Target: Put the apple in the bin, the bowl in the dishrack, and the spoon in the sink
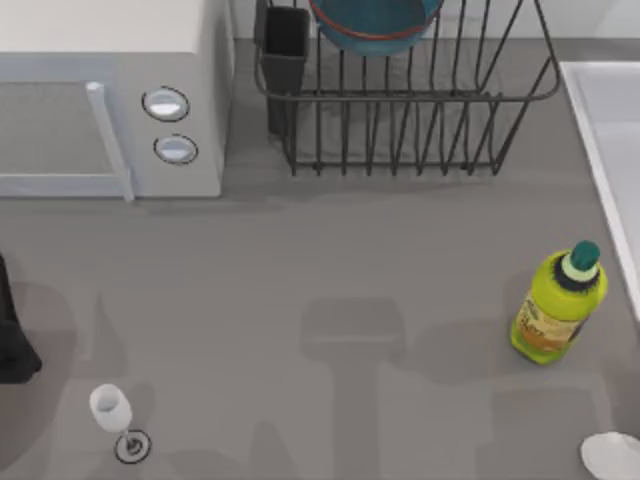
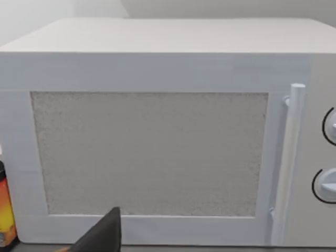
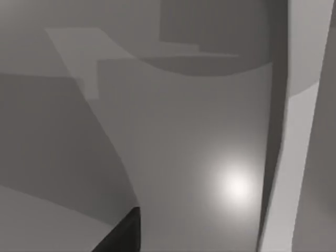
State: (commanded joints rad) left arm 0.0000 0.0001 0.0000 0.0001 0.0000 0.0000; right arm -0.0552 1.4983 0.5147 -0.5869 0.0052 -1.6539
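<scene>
Bowl (image 1: 375,22) sits inside dishrack (image 1: 405,100) at table's far edge, teal inside facing up, beside dark cutlery cup (image 1: 285,55). Sink (image 1: 612,150) rim at right edge of table. Left arm (image 1: 12,335) dark at left edge, well apart from bowl; its wrist view faces microwave (image 2: 157,136) door, one dark fingertip (image 2: 102,236) in view, opening cannot tell. Right arm (image 1: 612,455) pale at lower right corner, near green bottle (image 1: 555,305). Stemmed glass (image 1: 112,412) at lower left.

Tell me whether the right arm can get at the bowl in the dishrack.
Probably yes: the bowl sits in the dishrack with open table in front; only the green bottle stands nearby, off to the right.
</scene>
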